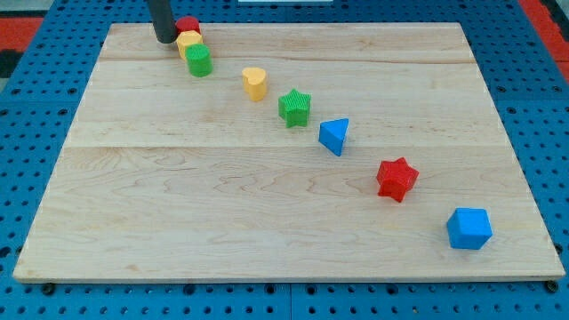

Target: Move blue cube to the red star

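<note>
The blue cube (468, 228) sits near the board's lower right corner. The red star (396, 179) lies up and to the left of it, a short gap apart. My tip (165, 39) is at the view's top left, far from both, just left of a red block (188, 25) and a yellow block (188, 41).
A row of blocks runs diagonally from top left down to the right: a green cylinder (199, 61), a yellow heart-like block (255, 83), a green star (294, 108), a blue triangular block (334, 135). The wooden board (178, 213) rests on a blue pegboard.
</note>
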Available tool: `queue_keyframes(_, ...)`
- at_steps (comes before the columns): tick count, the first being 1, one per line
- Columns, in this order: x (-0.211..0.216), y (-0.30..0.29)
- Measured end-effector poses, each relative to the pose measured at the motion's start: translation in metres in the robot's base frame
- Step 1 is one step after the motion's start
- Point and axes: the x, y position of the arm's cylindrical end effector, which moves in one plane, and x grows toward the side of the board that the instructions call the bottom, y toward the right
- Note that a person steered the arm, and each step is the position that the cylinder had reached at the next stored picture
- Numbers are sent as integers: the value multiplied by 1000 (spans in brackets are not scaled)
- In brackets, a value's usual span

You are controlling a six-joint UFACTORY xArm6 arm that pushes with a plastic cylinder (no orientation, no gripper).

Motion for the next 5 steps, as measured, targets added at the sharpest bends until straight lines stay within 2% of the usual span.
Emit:
queue_keyframes(1,1,-6)
queue_keyframes(2,39,-45)
queue_keyframes(3,127,-37)
queue_keyframes(4,202,20)
queue_keyframes(5,260,103)
